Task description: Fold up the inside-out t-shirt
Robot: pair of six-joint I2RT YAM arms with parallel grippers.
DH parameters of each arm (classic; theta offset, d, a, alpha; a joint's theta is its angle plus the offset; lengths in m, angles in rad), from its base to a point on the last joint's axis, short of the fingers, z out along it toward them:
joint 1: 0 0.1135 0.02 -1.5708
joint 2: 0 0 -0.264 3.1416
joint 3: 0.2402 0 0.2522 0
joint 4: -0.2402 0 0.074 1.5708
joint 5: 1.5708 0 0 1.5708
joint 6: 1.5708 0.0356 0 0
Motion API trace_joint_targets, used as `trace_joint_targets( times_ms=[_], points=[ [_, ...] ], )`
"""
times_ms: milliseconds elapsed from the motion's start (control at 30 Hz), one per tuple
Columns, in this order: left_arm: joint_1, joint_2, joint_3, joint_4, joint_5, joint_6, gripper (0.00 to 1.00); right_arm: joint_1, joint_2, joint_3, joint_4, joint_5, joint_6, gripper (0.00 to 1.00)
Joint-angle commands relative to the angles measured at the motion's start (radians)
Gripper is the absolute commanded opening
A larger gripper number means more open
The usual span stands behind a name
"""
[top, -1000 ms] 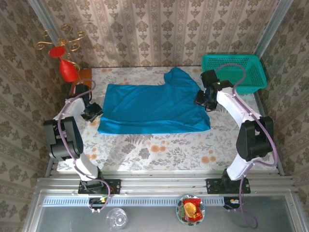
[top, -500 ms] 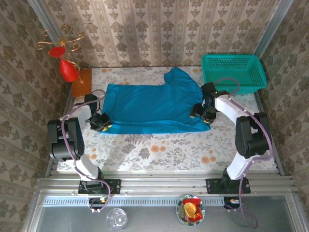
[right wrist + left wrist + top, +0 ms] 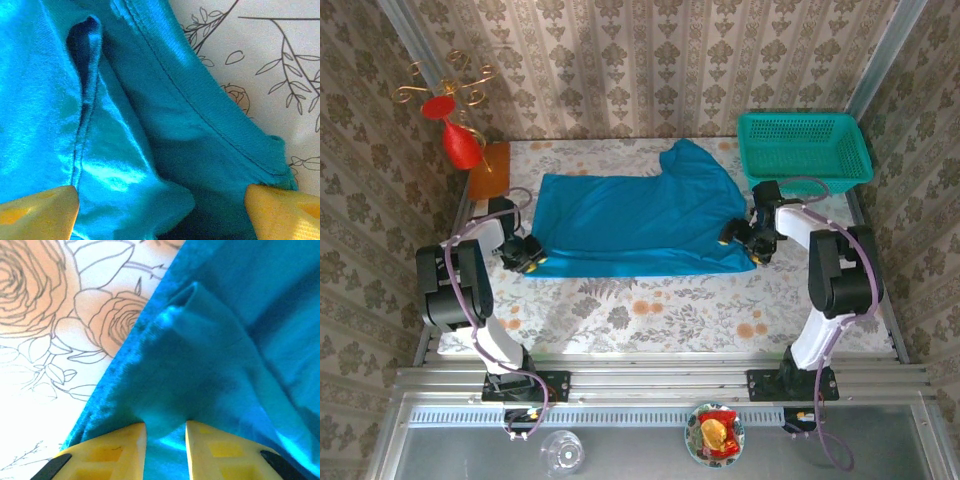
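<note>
The inside-out t-shirt [image 3: 640, 220], plain bright blue, lies flat across the middle of the floral table with one sleeve pointing to the back. My left gripper [image 3: 527, 254] is down at its near left corner. In the left wrist view its yellow fingers [image 3: 125, 445] stand close together with the t-shirt [image 3: 215, 350] lying unpinched beneath them, the left gripper [image 3: 165, 427] part open over the cloth. My right gripper [image 3: 752, 240] is at the near right corner. There the right gripper [image 3: 161, 194] stands wide open over the t-shirt's hemmed edge [image 3: 125, 100], holding nothing.
A teal mesh basket [image 3: 805, 148] stands at the back right, just beyond the right arm. An orange block [image 3: 488, 168] and a red ornament [image 3: 460, 142] are at the back left. Bare floral tablecloth [image 3: 650, 310] runs along the near side.
The right gripper came down from the sleeve area to the near right corner and opened wide. The left gripper slid to the near left corner and onto the cloth.
</note>
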Motion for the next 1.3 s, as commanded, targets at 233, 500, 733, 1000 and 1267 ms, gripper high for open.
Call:
trace_joint_targets(
  times_ms=[233,500,733,1000,1267],
  points=[
    [0.008,-0.144,-0.216,-0.009,-0.018,-0.103,0.31,-0.069,-0.134,-0.199,-0.057,0.027,0.104,0.9],
    [-0.015,-0.351,-0.399,-0.035,-0.031,-0.19,0.32,-0.08,-0.247,-0.313,-0.094,0.092,0.132,0.89],
    [-0.024,-0.529,-0.43,-0.064,0.033,-0.181,0.33,-0.065,-0.415,-0.325,-0.141,0.08,0.155,0.83],
    [-0.064,-0.526,-0.203,-0.13,0.085,-0.028,0.33,0.113,-0.495,-0.147,-0.352,0.204,0.115,0.75],
    [-0.092,-0.451,-0.161,-0.002,0.169,-0.022,0.33,0.421,-0.35,-0.188,-0.204,0.095,0.28,0.57]
  ],
)
